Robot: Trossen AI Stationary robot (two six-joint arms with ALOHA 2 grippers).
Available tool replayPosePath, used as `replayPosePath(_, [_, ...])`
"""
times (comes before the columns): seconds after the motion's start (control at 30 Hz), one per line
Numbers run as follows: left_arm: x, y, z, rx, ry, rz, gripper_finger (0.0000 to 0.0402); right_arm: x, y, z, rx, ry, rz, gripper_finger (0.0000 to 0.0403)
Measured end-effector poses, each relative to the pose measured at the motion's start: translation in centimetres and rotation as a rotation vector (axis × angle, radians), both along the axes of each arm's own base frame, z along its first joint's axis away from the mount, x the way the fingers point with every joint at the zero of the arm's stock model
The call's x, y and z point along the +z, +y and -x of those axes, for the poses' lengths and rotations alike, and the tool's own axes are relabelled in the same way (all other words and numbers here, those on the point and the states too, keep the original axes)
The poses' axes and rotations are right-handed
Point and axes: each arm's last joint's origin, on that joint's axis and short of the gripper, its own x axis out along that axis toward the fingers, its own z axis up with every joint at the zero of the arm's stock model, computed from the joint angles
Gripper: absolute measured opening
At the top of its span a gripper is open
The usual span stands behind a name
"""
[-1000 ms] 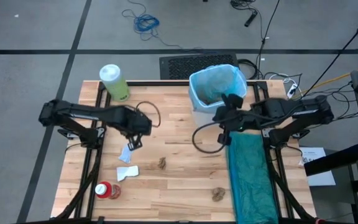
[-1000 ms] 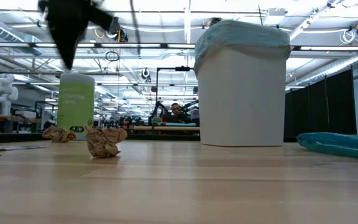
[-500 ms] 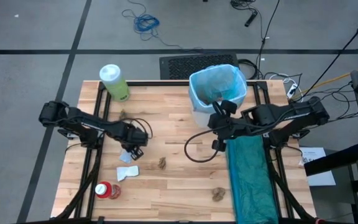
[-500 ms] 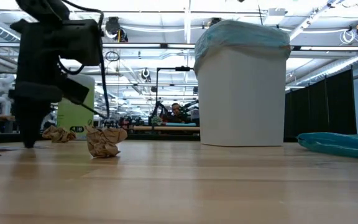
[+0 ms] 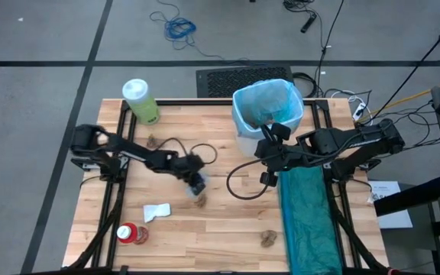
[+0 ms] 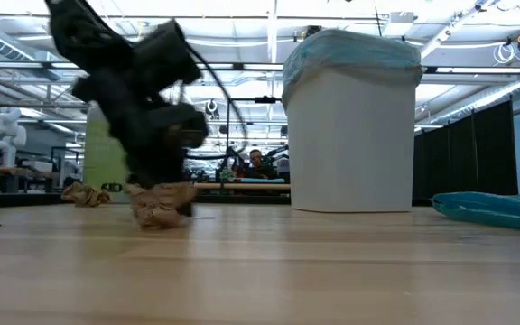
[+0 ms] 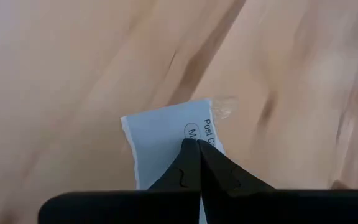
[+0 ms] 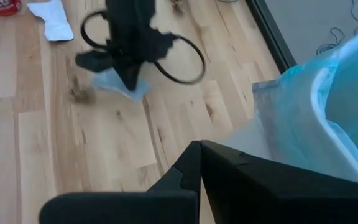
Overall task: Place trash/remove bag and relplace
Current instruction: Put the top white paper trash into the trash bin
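Note:
My left gripper (image 5: 198, 183) is shut and low over the table's middle, on a pale-blue scrap (image 7: 160, 143) that lies flat on the wood. A crumpled brown wad (image 5: 199, 200) sits just nearside of it. More trash is scattered about: a white scrap (image 5: 156, 211), a red white-capped container (image 5: 131, 234), and two other wads (image 5: 268, 238) (image 5: 151, 140). The light-blue bag (image 5: 270, 103) lines the white wastebasket (image 6: 350, 135) at the far edge. My right gripper (image 5: 269, 176) hangs shut above the table beside the wastebasket, touching nothing. My left gripper presses its shut fingertips (image 7: 199, 155) down on the pale-blue scrap, near the printed corner (image 7: 205, 127). The fingers slant down from the table's left. The scrap lies flat on the wood (image 8: 114, 84). Whether an edge is caught between the fingers I cannot tell.
A darker teal bag (image 5: 308, 221) lies along the table's right side. A green bottle (image 5: 140, 99) stands at the far left corner. A loose black cable (image 5: 243, 179) loops under my right arm. Bare wood shows along the near edge.
My left gripper has dropped to the table onto the pale-blue scrap, tipping steeply down, then gone toward the table's right edge. The scrap has slid with it across the wood, from beside the white scrap to next to the middle brown wad.

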Motion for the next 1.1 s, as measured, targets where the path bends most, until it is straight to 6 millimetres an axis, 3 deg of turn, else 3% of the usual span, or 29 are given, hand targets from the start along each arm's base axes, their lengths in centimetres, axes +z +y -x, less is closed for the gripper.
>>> replayPosePath(0.23, [-0.2,1.7,-6.0,-0.094,-0.154,-0.046,0.0,0.0,0.1,0.0,0.016,0.006,-0.018,0.0])
replayPosePath(0.4, [2.0,1.9,-7.1,-0.195,-0.08,-0.08,0.0,0.0,0.1,0.0,0.017,0.007,-0.018,0.0])
replayPosePath(0.57, [6.0,1.4,-6.0,-0.239,-0.018,-0.159,0.0,-0.1,0.5,0.1,0.071,0.027,-0.01,0.0])
replayPosePath(0.8, [9.5,0.7,-2.2,-0.169,0.069,-0.284,0.0,-0.2,2.4,0.1,0.204,0.018,-0.046,0.0])
replayPosePath(0.93, [7.1,0.4,-0.2,-0.132,0.158,-0.257,0.0,-1.9,3.4,-0.2,0.273,0.03,-0.098,0.0])
replayPosePath(1.1, [2.8,0.3,1.6,-0.051,0.148,-0.185,0.0,-6.5,3.8,-0.8,0.281,0.08,-0.152,0.0])
